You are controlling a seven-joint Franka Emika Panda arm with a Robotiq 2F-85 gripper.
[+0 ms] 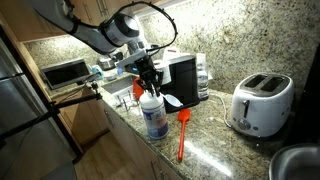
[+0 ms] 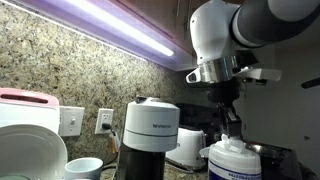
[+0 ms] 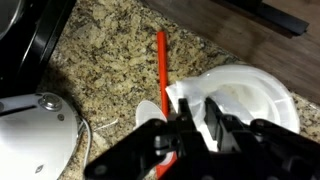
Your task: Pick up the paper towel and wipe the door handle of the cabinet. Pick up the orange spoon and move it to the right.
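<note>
A white cylinder with a blue label (image 1: 155, 118) stands on the granite counter, and a white paper towel (image 3: 196, 98) sticks up from its top. My gripper (image 3: 197, 125) hangs right above it, its fingers closing around the towel; it shows in both exterior views (image 1: 150, 82) (image 2: 232, 122). The orange spoon (image 1: 183, 132) lies flat on the counter beside the cylinder. In the wrist view the spoon (image 3: 162, 65) runs straight along the left of the cylinder's lid (image 3: 255, 100).
A white toaster (image 1: 260, 103) stands on the counter past the spoon. A black and white coffee machine (image 1: 183, 80) (image 2: 150, 135) is behind the cylinder. The cylinder's open white cap sticks out from its top. The counter edge and wood cabinets (image 1: 90, 125) are below.
</note>
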